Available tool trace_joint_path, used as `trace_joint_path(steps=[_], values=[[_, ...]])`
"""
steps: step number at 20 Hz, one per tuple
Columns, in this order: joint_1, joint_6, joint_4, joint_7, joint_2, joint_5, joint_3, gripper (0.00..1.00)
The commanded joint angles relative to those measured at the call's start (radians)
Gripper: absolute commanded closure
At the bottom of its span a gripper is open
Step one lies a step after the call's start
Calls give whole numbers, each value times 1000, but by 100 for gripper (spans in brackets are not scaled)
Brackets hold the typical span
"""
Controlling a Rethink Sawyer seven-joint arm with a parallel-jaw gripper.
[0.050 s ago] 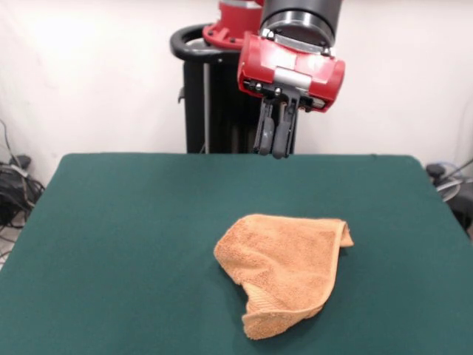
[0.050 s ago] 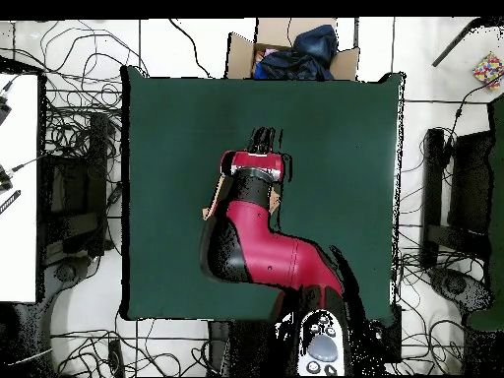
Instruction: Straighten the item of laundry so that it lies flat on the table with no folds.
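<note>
From the front, your claw (image 1: 275,151) hangs high above the near half of the table (image 1: 111,222), fingers pressed together and holding nothing. The towel (image 1: 284,259) lies crumpled near the middle, toward the near right, one layer folded over another, so it needs spreading. From overhead, your arm (image 2: 251,241) covers the towel almost wholly; only slivers show beside it.

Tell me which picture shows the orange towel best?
The front view. There the whole towel lies crumpled and folded on the green table, nothing covering it. From overhead, the red arm hides nearly all of it; only small orange slivers peek out beside the arm.
</note>
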Motion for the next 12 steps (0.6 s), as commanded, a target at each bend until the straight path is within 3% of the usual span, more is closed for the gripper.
trace_joint_path(steps=[1, 12], values=[[-7, -27, 66, 285, 30, 21, 62, 100], [-10, -40, 60, 275, 48, 27, 58, 100]])
